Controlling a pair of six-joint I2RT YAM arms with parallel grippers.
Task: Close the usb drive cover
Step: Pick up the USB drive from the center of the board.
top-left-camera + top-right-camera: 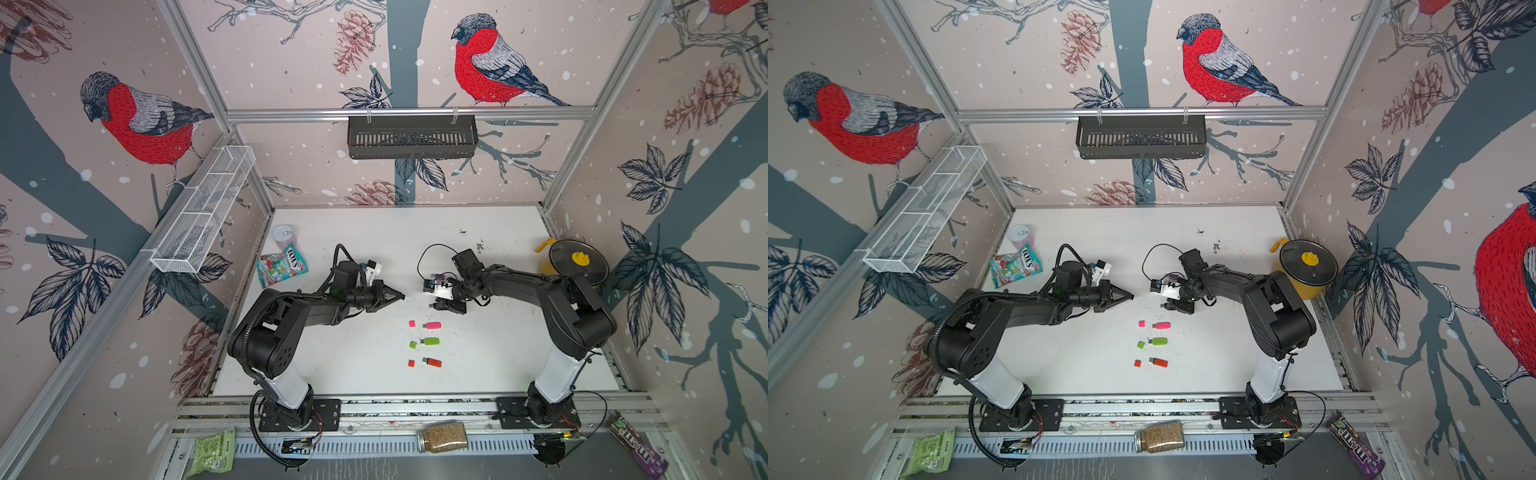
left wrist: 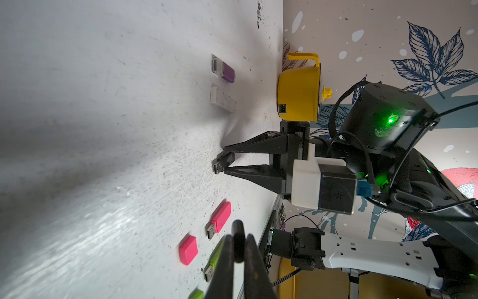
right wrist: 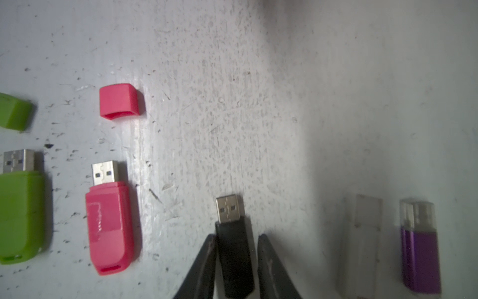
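A black usb drive [image 3: 234, 248] lies on the white table [image 1: 353, 361], its metal plug bare. My right gripper [image 3: 237, 236] straddles its body. One finger touches the drive and the other stands a small gap away. In the left wrist view the same drive [image 2: 219, 164] sits at that gripper's tips. My left gripper [image 2: 239, 236] hovers to the left of it in both top views [image 1: 401, 296] [image 1: 1131, 296]. It is shut on a small black cover [image 2: 238, 225] that sticks out past its fingertips.
Uncapped pink [image 3: 111, 225], green [image 3: 20, 214] and orange [image 1: 434, 362] drives lie in a row nearer the front, each beside its own cap. A purple drive [image 3: 419, 256] and a clear one [image 3: 362, 246] lie beside the right gripper. A yellow pot [image 1: 573, 262] stands at the right, a candy bag [image 1: 282, 266] at the left.
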